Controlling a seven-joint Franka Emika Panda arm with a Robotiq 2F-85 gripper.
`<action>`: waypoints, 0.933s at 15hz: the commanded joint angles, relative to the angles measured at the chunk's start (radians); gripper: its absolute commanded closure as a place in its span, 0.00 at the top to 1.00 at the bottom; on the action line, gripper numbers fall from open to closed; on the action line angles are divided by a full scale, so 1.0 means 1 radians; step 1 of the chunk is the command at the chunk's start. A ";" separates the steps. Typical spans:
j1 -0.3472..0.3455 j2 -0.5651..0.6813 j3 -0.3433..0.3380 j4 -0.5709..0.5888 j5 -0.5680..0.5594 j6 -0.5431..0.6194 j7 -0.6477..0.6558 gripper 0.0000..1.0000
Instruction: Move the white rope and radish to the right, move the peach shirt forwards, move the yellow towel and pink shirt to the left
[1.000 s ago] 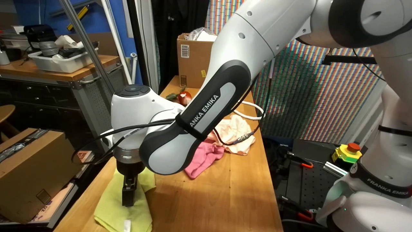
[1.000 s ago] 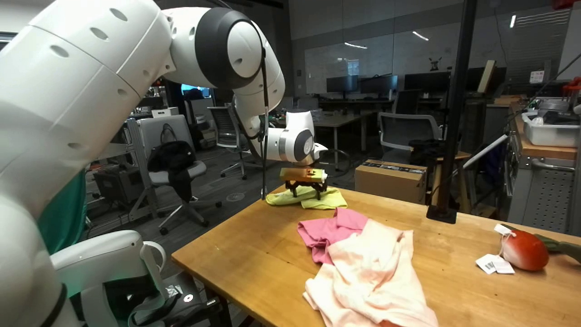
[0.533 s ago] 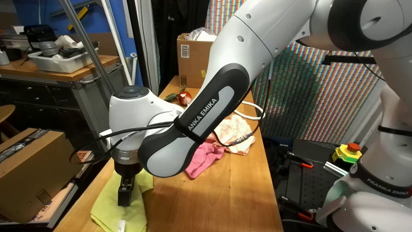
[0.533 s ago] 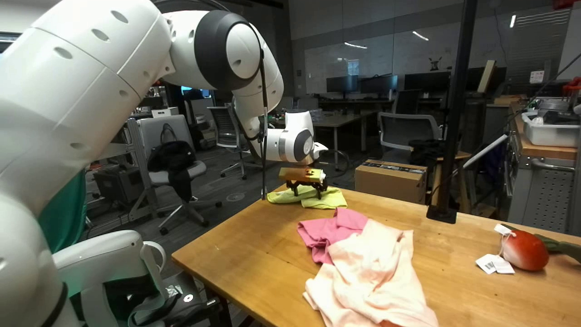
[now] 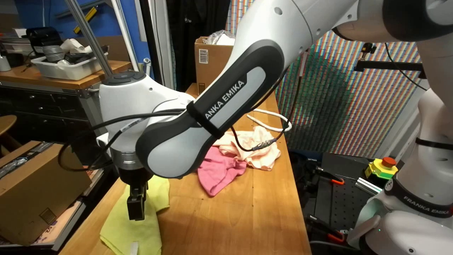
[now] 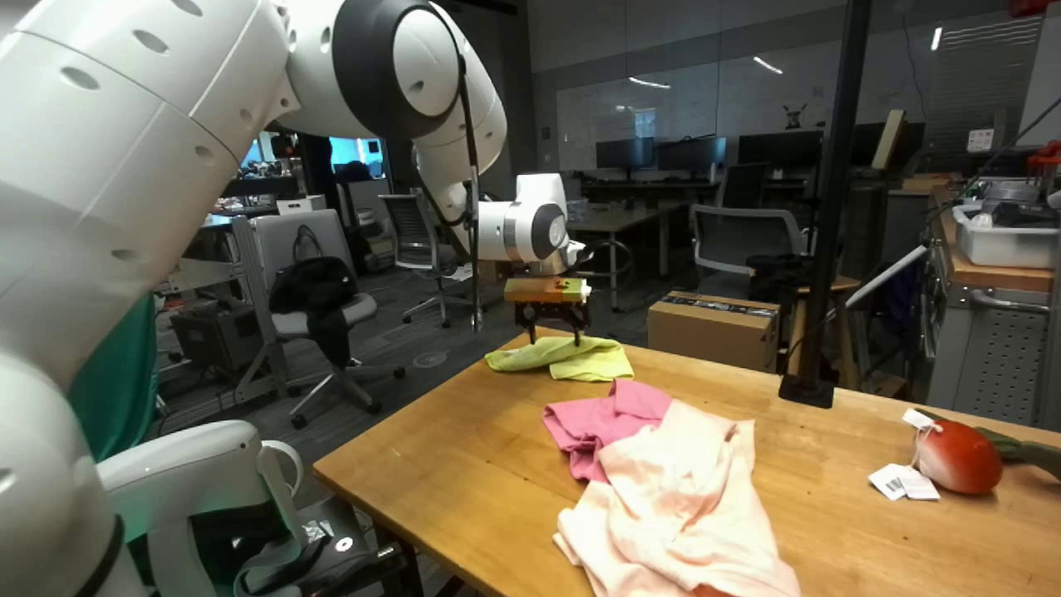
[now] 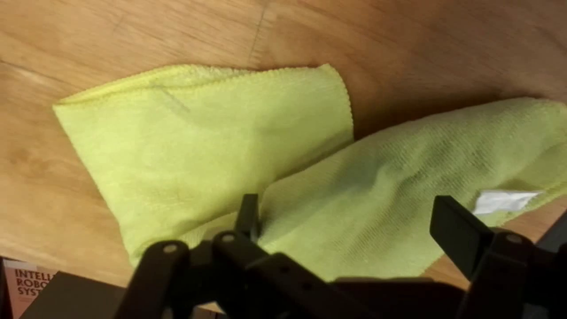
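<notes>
The yellow towel (image 5: 120, 233) lies folded near one end of the table, its white tag showing. Just above it hangs my gripper (image 6: 554, 341), pointing down. In the wrist view the gripper (image 7: 346, 201) is open, with towel beneath its spread fingers and nothing held. The pink shirt (image 6: 593, 427) is crumpled mid-table, partly under the peach shirt (image 6: 680, 506); both exterior views show them. Red and leafy, the radish (image 6: 961, 460) rests farther along with paper tags; my arm hides it from the opposite camera. A loop of white rope (image 5: 272, 113) reaches over the table's edge.
A black post (image 6: 808, 390) stands at the table edge between towel and radish. One cardboard box (image 5: 214, 65) sits at the table's far end, another (image 6: 713, 332) beside the table. A black cable (image 5: 262, 145) hangs from my arm over the peach shirt.
The towel shifted slightly toward the table's side edge, along with the gripper. Since then the gripper has risen off the towel, which stayed flat. My arm now covers the radish in an exterior view.
</notes>
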 commanded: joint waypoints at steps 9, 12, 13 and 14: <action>-0.029 -0.146 -0.058 -0.030 -0.063 -0.339 -0.035 1.00; -0.054 -0.143 -0.083 -0.062 -0.108 -0.333 -0.049 1.00; -0.062 -0.144 -0.087 -0.071 -0.120 -0.331 -0.058 1.00; -0.069 -0.148 -0.094 -0.087 -0.136 -0.329 -0.062 1.00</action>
